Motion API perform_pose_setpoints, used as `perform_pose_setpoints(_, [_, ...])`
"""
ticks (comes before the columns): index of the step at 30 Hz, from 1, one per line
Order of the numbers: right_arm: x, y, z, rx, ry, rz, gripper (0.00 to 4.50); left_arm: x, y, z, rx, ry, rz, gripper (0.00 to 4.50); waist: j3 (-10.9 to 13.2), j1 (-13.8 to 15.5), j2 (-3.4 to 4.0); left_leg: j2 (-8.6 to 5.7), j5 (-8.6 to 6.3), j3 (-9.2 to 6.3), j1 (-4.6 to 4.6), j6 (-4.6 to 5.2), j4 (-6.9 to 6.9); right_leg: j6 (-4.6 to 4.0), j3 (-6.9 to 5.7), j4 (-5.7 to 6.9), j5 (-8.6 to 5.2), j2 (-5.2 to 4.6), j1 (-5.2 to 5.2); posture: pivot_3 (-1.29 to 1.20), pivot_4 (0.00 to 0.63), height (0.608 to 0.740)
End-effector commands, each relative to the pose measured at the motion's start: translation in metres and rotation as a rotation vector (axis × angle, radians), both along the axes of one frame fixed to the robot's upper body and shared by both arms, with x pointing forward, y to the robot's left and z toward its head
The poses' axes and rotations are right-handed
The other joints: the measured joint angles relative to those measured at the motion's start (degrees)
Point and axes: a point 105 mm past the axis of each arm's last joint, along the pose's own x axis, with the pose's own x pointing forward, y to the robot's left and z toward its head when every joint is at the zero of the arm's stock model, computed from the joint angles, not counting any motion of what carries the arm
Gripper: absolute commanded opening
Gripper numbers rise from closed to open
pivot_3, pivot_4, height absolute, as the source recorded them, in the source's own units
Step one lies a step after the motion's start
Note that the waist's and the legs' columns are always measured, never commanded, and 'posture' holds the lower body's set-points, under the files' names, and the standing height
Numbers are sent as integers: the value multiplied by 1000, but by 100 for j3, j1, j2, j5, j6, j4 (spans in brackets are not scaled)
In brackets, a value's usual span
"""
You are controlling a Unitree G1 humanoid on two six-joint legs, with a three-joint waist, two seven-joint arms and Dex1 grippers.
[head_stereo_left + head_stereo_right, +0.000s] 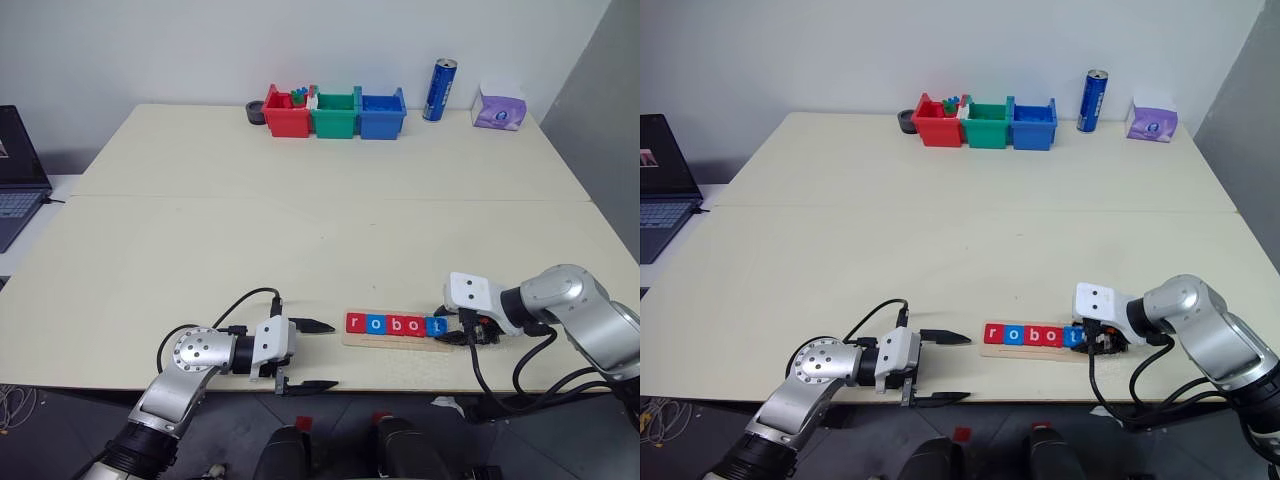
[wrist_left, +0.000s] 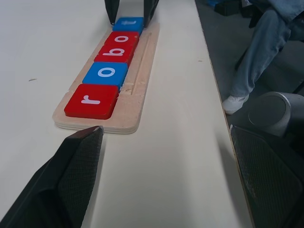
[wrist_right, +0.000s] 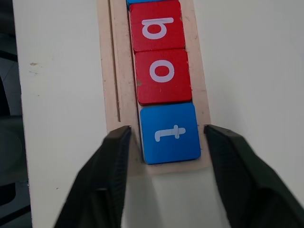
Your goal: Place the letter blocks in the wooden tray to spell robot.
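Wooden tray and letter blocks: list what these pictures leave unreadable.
- Blue t block: in the eye views the right gripper hides part of it.
- First letter blocks: cut off by the right wrist view's edge.
- Red bin contents: too small to identify.

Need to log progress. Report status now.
Left tool open, clear of tray. Right tool open astride t tile, not gripping. All five tiles seated, spelling robot. Nothing in the way.

Right tool (image 3: 164, 137) fingers flank t block (image 3: 170, 133); tabletop (image 1: 300, 220) beyond open.
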Motion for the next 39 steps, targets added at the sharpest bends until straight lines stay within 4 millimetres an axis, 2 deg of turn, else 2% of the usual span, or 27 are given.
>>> perform_pose_setpoints(1, [6, 3, 15, 25, -61, -7, 3817, -3, -6, 6, -15, -35, -28, 4500, 0, -1, 0, 0, 0, 0, 0, 0, 0, 0, 0, 0, 0, 0, 0, 0, 150, 740])
perform_pose_setpoints(3, [6, 3, 19, 39, -68, -15, 4478, -3, -6, 6, -14, -36, -28, 4500, 0, 0, 0, 0, 0, 0, 0, 0, 0, 0, 1, 0, 0, 0, 0, 0, 150, 740])
perform_pose_setpoints(9, [-1, -7, 37, 85, -87, -83, 4478, -2, -5, 7, -13, -37, -23, 4500, 0, 7, 0, -1, 0, -3, -1, 0, 0, 0, -1, 0, 0, 0, 0, 0, 150, 740])
perform_pose_setpoints(10, [-3, -11, 36, 83, -88, -100, 4307, -2, -5, 7, -13, -36, -23, 4500, 0, 9, -1, 0, 0, -2, -1, 0, 0, 0, -2, -1, 0, 0, 1, 0, 150, 740])
perform_pose_setpoints(13, [-10, -21, 28, 58, -83, -136, 3559, -2, -5, 7, -12, -34, -21, 4500, 0, 12, -1, -2, 0, 0, -2, 0, 0, 1, -3, -1, 0, -1, 1, 0, 150, 740])
perform_pose_setpoints(16, [-12, -24, 18, 17, -93, -135, 2438, -2, -4, 6, -10, -33, -22, 4500, 0, 10, 0, -2, 0, 1, -1, 0, 0, 2, -1, 0, -1, -1, 2, 0, 150, 740])
perform_pose_setpoints(22, [-7, -19, 7, 10, -106, -131, 163, -1, -1, 8, -1, -36, -23, 4500, 0, -6, -1, 0, 0, 4, 4, 0, 2, 3, 2, 3, -1, 2, 2, 0, 150, 740])
perform_pose_setpoints(23, [-7, -18, 6, 8, -102, -126, 21, 0, -1, 8, 1, -37, -22, 4500, 0, -4, 0, 0, 0, 4, 4, 0, 2, 4, 2, 3, -2, 2, 2, 0, 150, 740])
perform_pose_setpoints(33, [-7, -6, 1, 31, -84, -106, 21, 1, 0, 10, 1, -46, -12, 4500, 0, -2, -1, 0, 0, 2, 3, 0, 2, 3, 2, 2, -1, 2, 2, 0, 150, 740])
perform_pose_setpoints(39, [-4, -6, 3, 30, -100, -110, 21, 1, 0, 10, -3, -45, -7, 4500, 0, -1, -1, 0, 0, 2, 2, 0, 2, 3, 1, 2, -1, 2, 2, 0, 150, 740])
